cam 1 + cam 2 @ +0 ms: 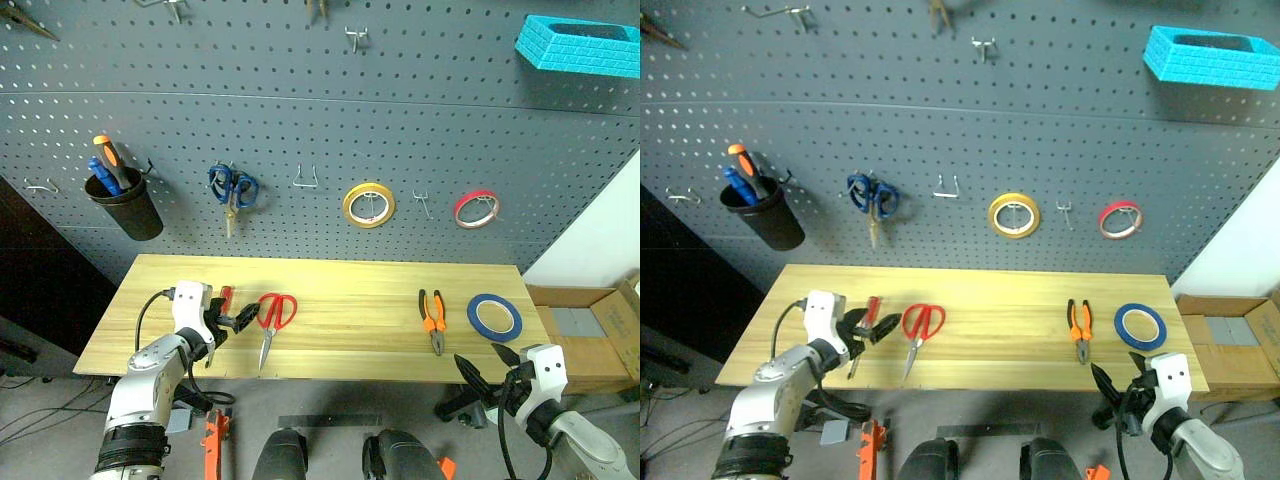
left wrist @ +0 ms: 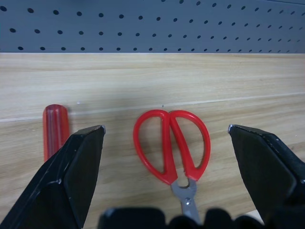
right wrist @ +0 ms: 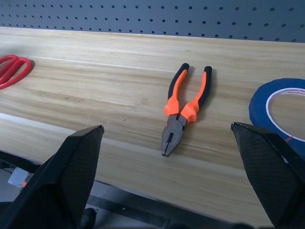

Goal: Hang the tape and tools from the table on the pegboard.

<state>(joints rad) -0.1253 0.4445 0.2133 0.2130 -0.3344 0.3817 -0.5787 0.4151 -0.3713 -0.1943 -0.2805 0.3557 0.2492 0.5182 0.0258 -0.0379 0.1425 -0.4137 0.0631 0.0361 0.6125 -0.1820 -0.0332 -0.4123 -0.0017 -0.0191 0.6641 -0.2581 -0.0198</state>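
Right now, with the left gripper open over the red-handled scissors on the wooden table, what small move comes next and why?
Probably lower the left gripper onto the red-handled scissors with steel blades and close. The handles lie centred between its open black fingers, flat on the light wooden table, not yet gripped.

You've got three tape rolls: blue [image 1: 494, 317], yellow [image 1: 368, 204], red [image 1: 476, 209]. Two scissors, red [image 1: 273, 320] and blue [image 1: 233, 190]. One pliers [image 1: 433, 319]. Three screwdrivers: red [image 1: 866, 318], plus orange [image 1: 108, 157] and blue [image 1: 102, 176] in the one cup [image 1: 130, 212].
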